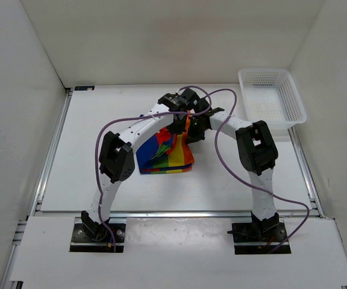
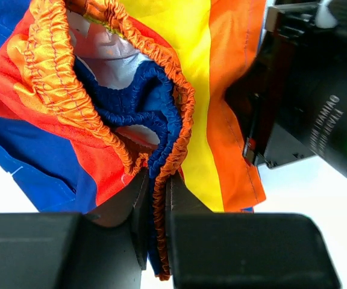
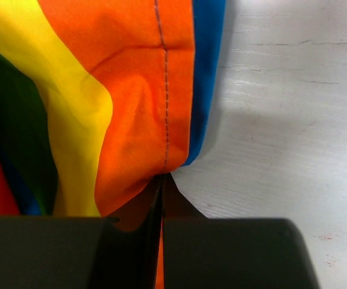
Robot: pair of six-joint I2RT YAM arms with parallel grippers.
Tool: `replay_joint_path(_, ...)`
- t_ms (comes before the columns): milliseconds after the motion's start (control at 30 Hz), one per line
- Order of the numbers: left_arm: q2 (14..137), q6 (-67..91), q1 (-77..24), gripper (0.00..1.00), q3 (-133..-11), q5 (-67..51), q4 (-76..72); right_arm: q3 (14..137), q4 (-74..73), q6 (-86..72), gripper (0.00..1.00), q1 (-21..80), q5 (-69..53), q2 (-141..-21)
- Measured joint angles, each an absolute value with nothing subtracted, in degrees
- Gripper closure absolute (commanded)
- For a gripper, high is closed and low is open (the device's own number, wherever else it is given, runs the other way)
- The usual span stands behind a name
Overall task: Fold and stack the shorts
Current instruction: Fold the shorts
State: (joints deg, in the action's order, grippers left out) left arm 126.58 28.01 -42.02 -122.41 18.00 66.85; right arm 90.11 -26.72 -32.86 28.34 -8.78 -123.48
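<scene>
While both arms meet over the middle of the white table (image 1: 101, 180), the overhead view shows you the soft rainbow-striped cloth shorts (image 1: 164, 153) hanging between them. The lower edge is bunched on the surface, well apart from the white plastic mesh basket (image 1: 273, 96) at the far right. The left gripper (image 1: 182, 119) and right gripper (image 1: 199, 127) sit close together at the top of the cloth.

Left wrist view: the fingers are clamped on the gathered red-orange elastic waistband (image 2: 59, 84), with several layers pinched between them.

Right wrist view: the fingers are closed tight on a stitched orange edge, with bare table beside it.

Assessment: you are handling a light, limp garment with no stiffness. Expect it to sag, drape and lose any loose fold. Thin single layers may slide out of a narrow pinch, while the thick gathered waistband looks the surest hold. Take it at the waistband ends or seamed edges, and hold these spread apart to keep the cloth flat.
</scene>
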Motion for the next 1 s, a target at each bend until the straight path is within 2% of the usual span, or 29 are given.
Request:
replay_joint_path(267,122.67,25.96,-42.02,0.9,-120.73,13.3,62.52,88.66,-25.28,-33.36,1.0,28.25,-8.82,-122.83)
replay_joint_path(367,122.34,25.26,-42.02,0.67,-120.2,10.57,60.95,87.92,-24.53,-33.78,1.0,28.25,-8.73,-122.43)
replay_joint_path(467,122.34,24.56,-42.0,0.04,-119.35,7.49,60.01,87.18,-23.77,-34.09,1.0,28.25,-8.56,-122.04)
replay_joint_path(500,122.3,24.45,-41.85,0.0,-119.09,6.66,59.7,86.96,-23.59,-34.09,1.0,28.25,-8.49,-121.91)
replay_joint_path(633,120.11,24.27,-39.59,0.0,-117.78,0.97,59.53,85.41,-23.27,-34.26,1.0,28.03,-8.12,-120.88)
replay_joint_path(767,114.56,23.53,-35.44,0.0,-116.84,-4.97,59.07,84.23,-22.96,-34.2,0.95,28.12,-6.9,-119.92)
replay_joint_path(933,104.75,23.31,-28.23,0.17,-114.04,-9.82,57.63,82.37,-24.99,-33.21,0.91,28.18,-3.55,-117.64)
replay_joint_path(1000,101.23,23.14,-25.43,0.3,-111.31,-10.5,57.01,80.73,-26.65,-32.27,0.82,28.18,-1.04,-115.9)
